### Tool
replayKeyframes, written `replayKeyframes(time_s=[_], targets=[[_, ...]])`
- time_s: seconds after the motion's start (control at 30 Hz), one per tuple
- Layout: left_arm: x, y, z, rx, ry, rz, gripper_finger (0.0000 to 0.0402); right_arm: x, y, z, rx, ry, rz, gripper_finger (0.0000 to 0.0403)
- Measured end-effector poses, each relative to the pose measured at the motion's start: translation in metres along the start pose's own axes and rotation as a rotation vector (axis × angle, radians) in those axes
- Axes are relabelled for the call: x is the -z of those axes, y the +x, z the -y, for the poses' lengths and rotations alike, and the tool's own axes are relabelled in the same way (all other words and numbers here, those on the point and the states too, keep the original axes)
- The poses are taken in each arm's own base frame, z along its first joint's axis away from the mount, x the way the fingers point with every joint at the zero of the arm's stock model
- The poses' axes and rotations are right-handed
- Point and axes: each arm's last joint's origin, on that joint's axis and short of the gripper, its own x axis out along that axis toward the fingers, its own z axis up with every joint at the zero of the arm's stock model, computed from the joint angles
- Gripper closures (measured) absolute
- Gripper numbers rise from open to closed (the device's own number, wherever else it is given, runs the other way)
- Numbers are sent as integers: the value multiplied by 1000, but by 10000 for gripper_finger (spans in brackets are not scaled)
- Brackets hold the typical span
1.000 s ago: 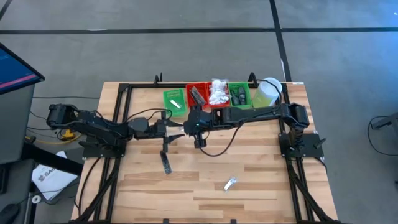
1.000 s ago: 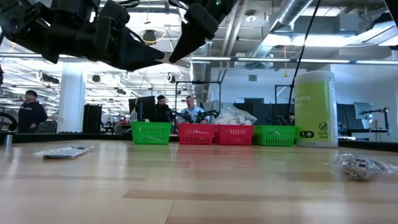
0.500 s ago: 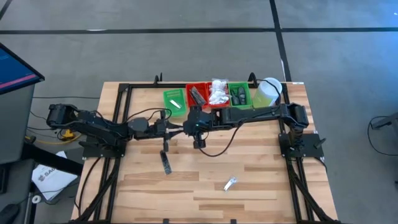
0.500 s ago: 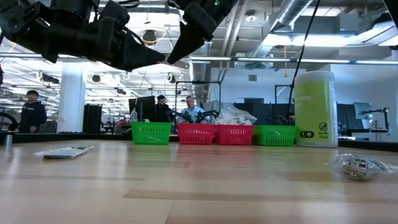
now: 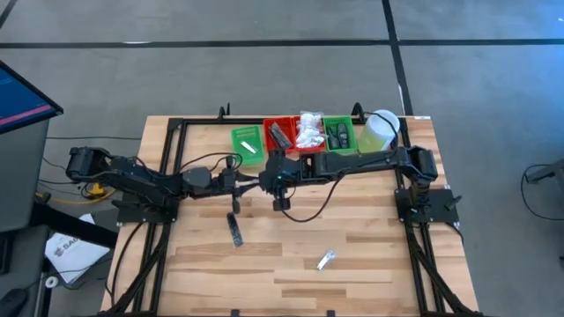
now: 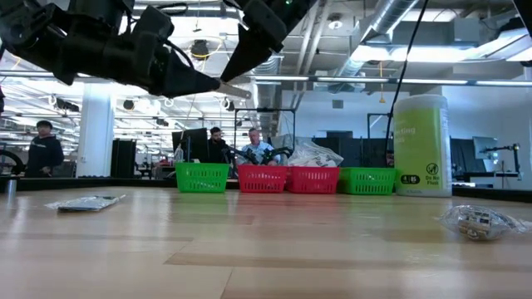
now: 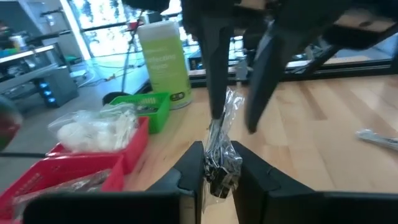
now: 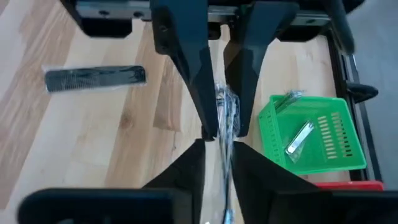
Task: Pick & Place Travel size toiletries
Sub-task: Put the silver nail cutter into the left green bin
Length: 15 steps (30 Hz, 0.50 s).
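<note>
Crinkled clear plastic packet with a small silver tube (image 7: 219, 155) hangs above the wooden tabletop (image 5: 291, 238), between both grippers. Left gripper (image 7: 216, 163) is closed on its lower end; right gripper (image 8: 217, 155) fingers stand slightly apart around the upper end.

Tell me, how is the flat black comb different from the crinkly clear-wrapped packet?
The flat black comb lies untouched on the wooden table; the crinkly clear-wrapped packet hangs above it, pinched by the left gripper. The comb is straight and dark; the packet is crumpled and shiny.
</note>
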Motion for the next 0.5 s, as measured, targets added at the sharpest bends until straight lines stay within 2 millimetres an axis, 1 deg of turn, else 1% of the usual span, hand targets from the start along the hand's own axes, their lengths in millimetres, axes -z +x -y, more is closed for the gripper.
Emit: replayKeyframes(time_s=[0.2,0.27,0.37,0.5], targets=[[6,0,-5,-171,18,-78,357,-1,-2,1,2,36,9,304],[8,0,-9,-228,20,-101,357,-2,-5,-3,-5,56,7,298],[9,1,-18,-305,-12,-108,357,-4,-8,-11,-18,68,7,295],[12,2,-36,-398,-79,-114,357,-8,-12,-30,-50,55,17,295]])
